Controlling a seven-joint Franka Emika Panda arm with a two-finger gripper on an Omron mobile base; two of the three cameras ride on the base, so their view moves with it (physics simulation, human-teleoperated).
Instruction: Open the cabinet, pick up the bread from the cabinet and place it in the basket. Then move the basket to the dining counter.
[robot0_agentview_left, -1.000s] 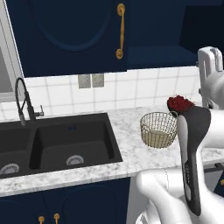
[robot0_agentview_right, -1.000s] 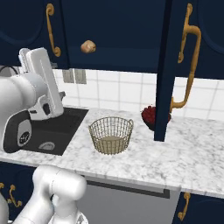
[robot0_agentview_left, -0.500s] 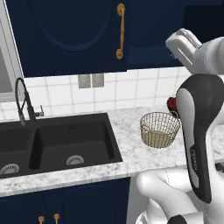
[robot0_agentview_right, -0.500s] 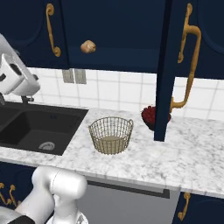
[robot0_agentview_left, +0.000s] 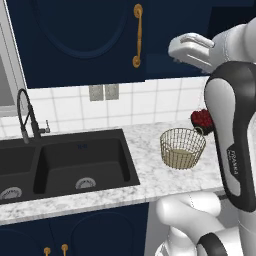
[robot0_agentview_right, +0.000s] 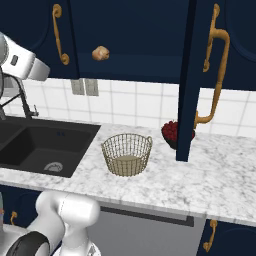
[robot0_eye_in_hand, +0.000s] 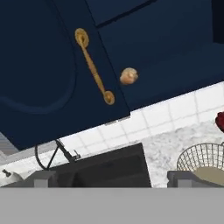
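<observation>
While the white arm's two-finger gripper (robot0_eye_in_hand: 111, 179) hung high in front of the wall units, its two dark fingertips (robot0_eye_in_hand: 43, 178) stood wide apart at the bottom of the hand view, with nothing between them. Beyond them, the small rounded golden-brown bread (robot0_eye_in_hand: 129, 76) sat inside the tall dark navy wall cabinet (robot0_agentview_right: 135, 35), set back from the shelf's front edge and just beside the closed left door's long brass handle (robot0_eye_in_hand: 94, 72). That cabinet's right door (robot0_agentview_right: 192, 80) stood swung out over the marble. Below, the round tan-gold wire mesh basket (robot0_agentview_right: 127, 154) rested upright on the white-grey marble counter (robot0_agentview_right: 200, 180), near the middle of its depth, between the black double sink (robot0_agentview_left: 60, 162) and a dark red object (robot0_agentview_right: 171, 132) that lay toward the counter's back edge, by the white tiled wall (robot0_agentview_right: 135, 102). A black spring faucet (robot0_agentview_left: 27, 117) rose behind the sink's back rim.
</observation>
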